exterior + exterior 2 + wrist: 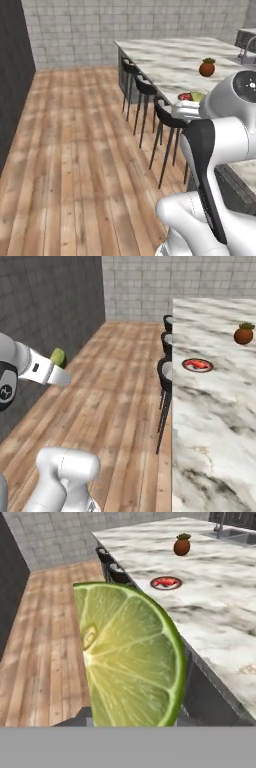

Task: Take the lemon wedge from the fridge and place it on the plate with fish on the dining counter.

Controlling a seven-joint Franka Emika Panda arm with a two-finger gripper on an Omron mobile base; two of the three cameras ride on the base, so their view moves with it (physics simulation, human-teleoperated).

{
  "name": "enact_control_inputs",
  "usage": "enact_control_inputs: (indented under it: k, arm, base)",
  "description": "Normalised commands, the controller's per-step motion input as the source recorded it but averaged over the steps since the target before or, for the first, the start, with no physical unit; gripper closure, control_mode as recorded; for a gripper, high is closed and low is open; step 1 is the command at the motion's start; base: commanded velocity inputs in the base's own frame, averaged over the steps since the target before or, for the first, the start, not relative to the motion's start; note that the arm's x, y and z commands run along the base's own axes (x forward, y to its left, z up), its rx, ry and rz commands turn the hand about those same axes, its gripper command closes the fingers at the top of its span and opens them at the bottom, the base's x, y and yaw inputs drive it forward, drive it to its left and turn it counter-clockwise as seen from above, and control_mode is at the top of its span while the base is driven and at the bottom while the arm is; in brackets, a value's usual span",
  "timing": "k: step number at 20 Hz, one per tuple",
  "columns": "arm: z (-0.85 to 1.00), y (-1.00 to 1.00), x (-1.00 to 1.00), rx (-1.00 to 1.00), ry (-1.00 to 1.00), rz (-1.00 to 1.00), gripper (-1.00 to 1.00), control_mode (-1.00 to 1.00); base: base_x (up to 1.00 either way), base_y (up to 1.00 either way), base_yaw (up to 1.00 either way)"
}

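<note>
Kitchen: marble dining counter (215, 421) w/ bar stools (145, 89), sink (239, 536).

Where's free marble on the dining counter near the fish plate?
Bare marble rings the plate with fish on the dining counter: wide toward the near end, open between it and the potted plant. Stools crowd the floor-side edge.

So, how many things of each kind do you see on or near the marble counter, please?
Lemon wedge, held in the gripper: 1
Plate with fish: 1
Potted plant: 1
Bar stools: 3
Total: 6
</note>
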Motion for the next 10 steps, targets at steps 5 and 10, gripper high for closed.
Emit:
enact_control_inputs:
  k: [5, 10]
  arm:
    - [0.00, 0.00, 0.00, 0.00, 0.00, 0.00, 1.00, 1.00]
    - [0.00, 0.00, 0.00, 0.00, 0.00, 0.00, 1.00, 1.00]
  base:
    - [0.98, 0.89, -0.54]
    - [0.74, 0.52, -0.61]
